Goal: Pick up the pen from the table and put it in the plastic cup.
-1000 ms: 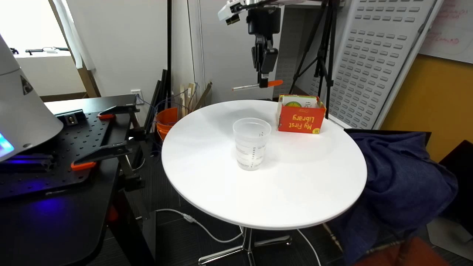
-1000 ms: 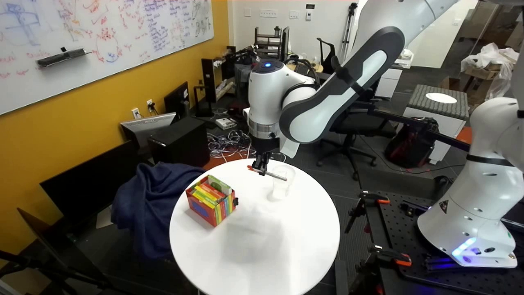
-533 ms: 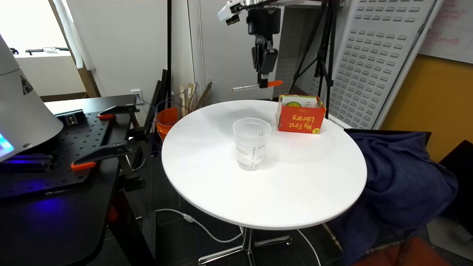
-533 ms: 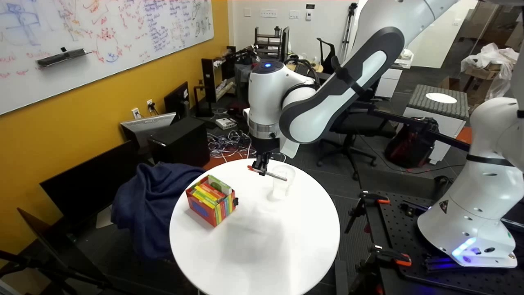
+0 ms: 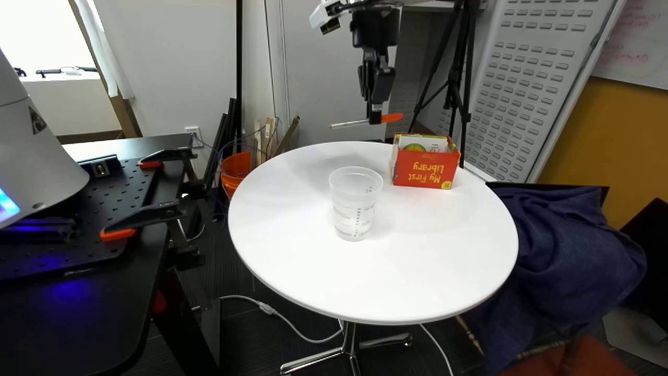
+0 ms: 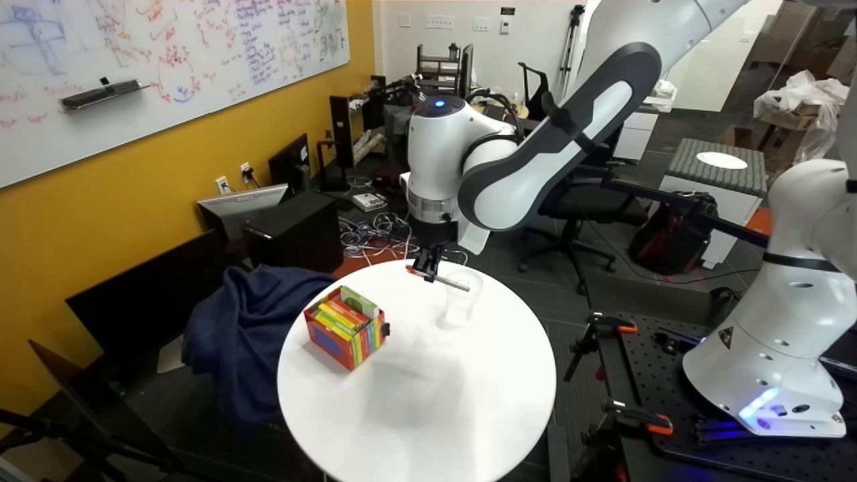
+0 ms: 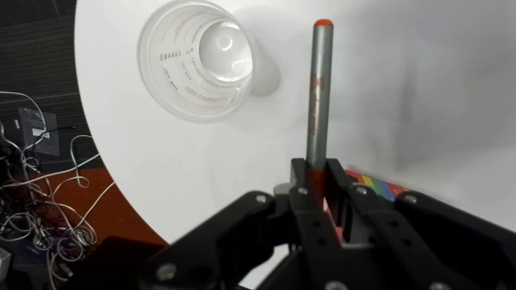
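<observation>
Exterior view, left side: I see a black bench point(image 5: 65, 321) with a plate point(image 5: 109, 196) full of little holes on it, and my white robot base point(image 5: 34, 162) stands there. Next comes an orange bucket point(image 5: 235, 169). In the middle is the big, round, white table point(image 5: 292, 261), smooth on top, with shiny metal legs point(image 5: 350, 339). Behind it stands a black tripod point(image 5: 454, 78). At the right is a wrinkly blue cloth point(image 5: 569, 256), then a yellow wall point(image 5: 626, 141) with a whiteboard point(image 5: 642, 39).

On the table, the clear plastic cup point(image 5: 355, 203) stands upright, round and wider at the top. Up above and a bit to the right, my gripper point(image 5: 374, 116) is pinching the pen point(image 7: 321, 88) near where its silver part meets its orange part. The pen is in the air, almost flat, apart from the cup, silver end pointing left. Right of that, a red box point(image 5: 425, 169) sits on the table, and in an exterior view I see thin, bright books point(image 6: 345, 316) standing in it.

The cup has tiny black and red print that I can't read. The pen has orange marks, too blurry for me. The box says "My First Library," upside down. The red writing on the whiteboard is too faint.
</observation>
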### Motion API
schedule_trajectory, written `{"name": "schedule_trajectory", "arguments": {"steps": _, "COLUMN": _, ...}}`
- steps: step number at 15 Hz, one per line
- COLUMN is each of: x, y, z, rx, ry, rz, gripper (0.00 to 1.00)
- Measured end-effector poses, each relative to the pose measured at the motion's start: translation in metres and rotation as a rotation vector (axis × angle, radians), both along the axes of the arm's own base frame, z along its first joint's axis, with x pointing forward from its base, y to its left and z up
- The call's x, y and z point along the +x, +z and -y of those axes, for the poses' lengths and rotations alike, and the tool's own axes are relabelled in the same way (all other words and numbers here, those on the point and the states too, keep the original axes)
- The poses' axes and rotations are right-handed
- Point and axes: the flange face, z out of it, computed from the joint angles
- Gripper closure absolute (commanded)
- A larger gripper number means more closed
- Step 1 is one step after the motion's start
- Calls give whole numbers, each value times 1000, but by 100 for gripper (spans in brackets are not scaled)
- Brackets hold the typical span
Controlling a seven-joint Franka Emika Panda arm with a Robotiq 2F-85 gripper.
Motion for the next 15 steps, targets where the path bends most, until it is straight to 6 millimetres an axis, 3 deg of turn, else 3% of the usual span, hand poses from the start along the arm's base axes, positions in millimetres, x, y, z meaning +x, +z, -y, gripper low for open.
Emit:
{"name": "schedule_trajectory", "arguments": {"steps": 7, "x": 1, "y": 7, "z": 11, "rx": -95, "ry": -75, "rz": 42, "gripper": 96}}
{"name": "schedule_trajectory", "arguments": {"steps": 15, "x": -4, "y": 3, "z": 5, "rx": -246, "ry": -207, "rz": 126, "gripper": 96}}
